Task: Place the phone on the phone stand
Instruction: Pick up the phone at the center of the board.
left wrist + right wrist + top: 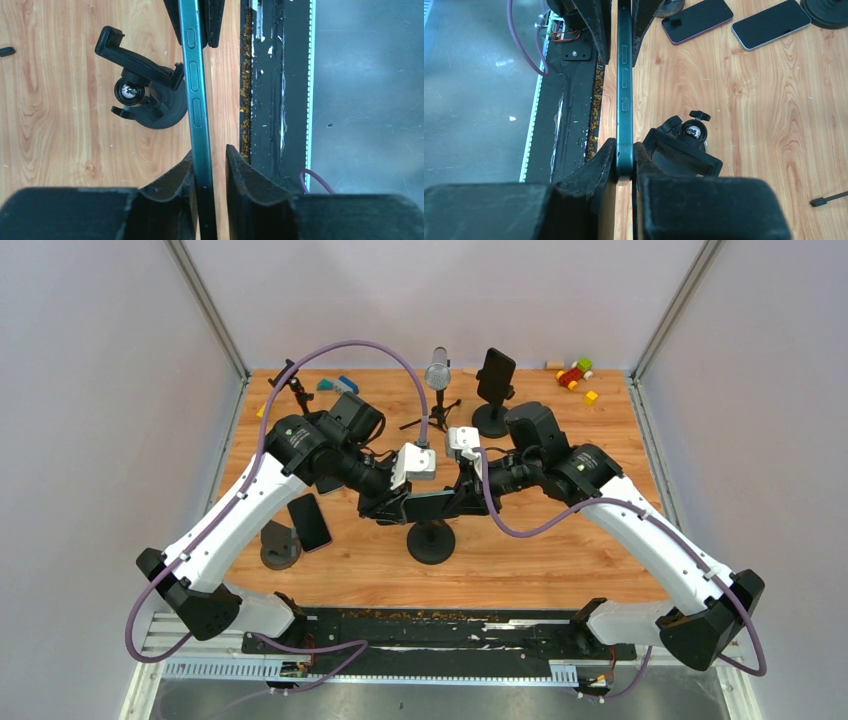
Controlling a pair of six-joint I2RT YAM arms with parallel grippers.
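The right gripper (pixel 625 150) clamps one end of the teal phone (pixel 430 505), the left gripper (pixel 209 155) straddles the other end, jaws slightly apart, above the phone stand (pixel 431 542), with a spare phone (pixel 309 522) at 9 o'clock and a microphone (pixel 437 373) at 12 on the bench (pixel 560 560).

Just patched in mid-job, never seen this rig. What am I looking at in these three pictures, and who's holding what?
Two white robot arms, each ending in a two-finger gripper. The wide picture looks down from above; the other two come from cameras on each wrist. The right gripper is clamped on a dark teal phone, held edge-up. The left gripper straddles its other end, a gap beside one pad. Below stands the empty black clamp phone stand on the wooden table, where two other black-screened phones lie flat.
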